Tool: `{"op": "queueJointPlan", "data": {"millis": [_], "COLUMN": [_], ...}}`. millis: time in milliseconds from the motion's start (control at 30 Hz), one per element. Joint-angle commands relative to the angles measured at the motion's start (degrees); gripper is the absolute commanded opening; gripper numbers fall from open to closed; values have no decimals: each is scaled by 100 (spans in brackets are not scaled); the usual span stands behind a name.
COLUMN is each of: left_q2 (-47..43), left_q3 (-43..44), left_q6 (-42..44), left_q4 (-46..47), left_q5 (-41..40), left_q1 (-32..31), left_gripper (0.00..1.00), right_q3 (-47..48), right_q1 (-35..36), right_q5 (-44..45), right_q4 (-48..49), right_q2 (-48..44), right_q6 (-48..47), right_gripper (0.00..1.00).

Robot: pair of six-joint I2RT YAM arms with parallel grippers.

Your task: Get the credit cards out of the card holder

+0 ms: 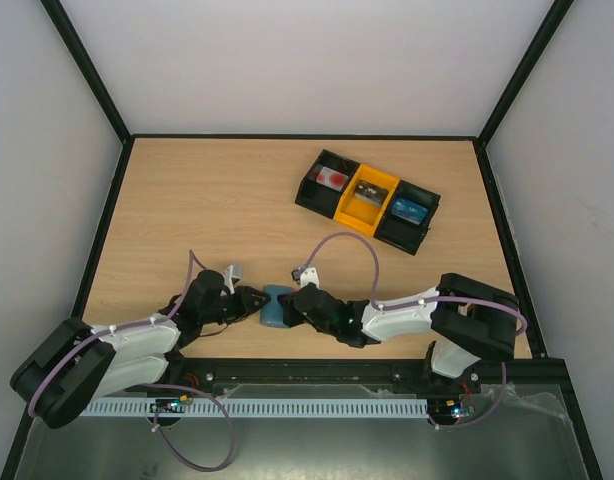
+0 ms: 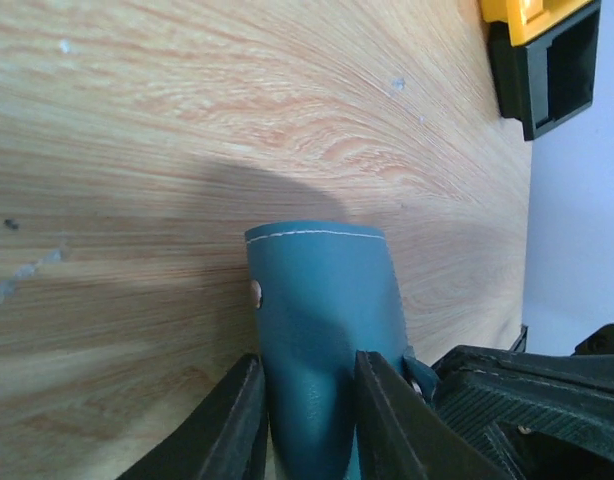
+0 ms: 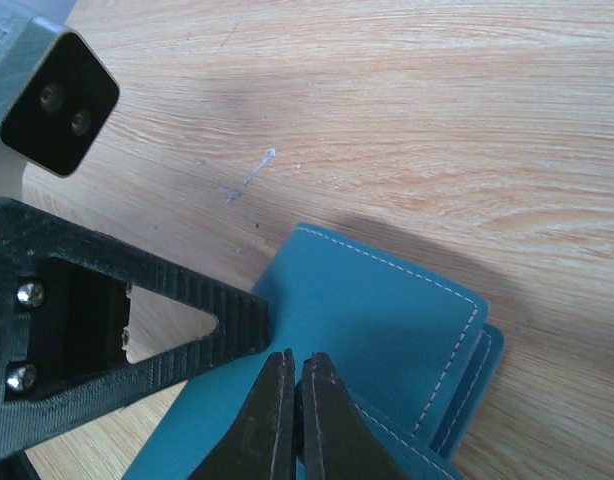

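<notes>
The dusty-blue card holder (image 1: 274,306) lies at the near middle of the table, between my two grippers. My left gripper (image 1: 255,300) comes in from the left; in its wrist view its jaws (image 2: 309,360) clamp a raised flap of the card holder (image 2: 322,300) from both sides. From the right, my right gripper (image 1: 292,303) is shut with its tips (image 3: 292,355) pinched at a crease of the card holder (image 3: 387,320). The credit cards lie in the tray: a white one with red marks (image 1: 332,178), a dark grey one (image 1: 368,194) and a blue one (image 1: 409,208).
The black-and-yellow three-bin tray (image 1: 309,192) stands at the back right of the wooden table, with a corner of the tray (image 2: 547,70) in the left wrist view. One left finger (image 3: 187,320) crosses the right wrist view. Black frame rails edge the table.
</notes>
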Motion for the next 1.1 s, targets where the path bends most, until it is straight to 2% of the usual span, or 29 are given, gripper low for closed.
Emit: {"op": "queueJointPlan", "data": {"millis": [0,400,600,700,800,933,1033,1067], "left_q2": [-2,204,-363,-1052,-1768,-2219,-2129,-2031], "left_q3": [-47,-83,-148,-130,-109,-192,-244,-218], "left_q6": [53,85,-268,-414,-416,-379,-401,-400], "left_q4": [-102,-121,-279,-841,-1494,-1759,-1293,-1197], "left_q5": [-168,-283,-120,-323,-740,-904,-632,-552], "left_q1": [-35,-41,-46,-43,-44,-36,-49,-53], "left_gripper": [23,24,42,52,55,54,42,41], "right_q3": [-160,-179,-161,-207,-317,-381,-393,-386], "right_q1": [39,39,39,39,43,39,39,43], "right_q5": [184,200,180,205,265,148,73,19], "right_q4": [309,625,878,876,866,822,840,865], "right_q2": [-255,-508,-382,-332,-314,-189,-20,36], "right_q6": [-27,-35,-99,-70,-55,-192,-296,-333], "right_gripper": [2,2,2,2,2,2,2,2]}}
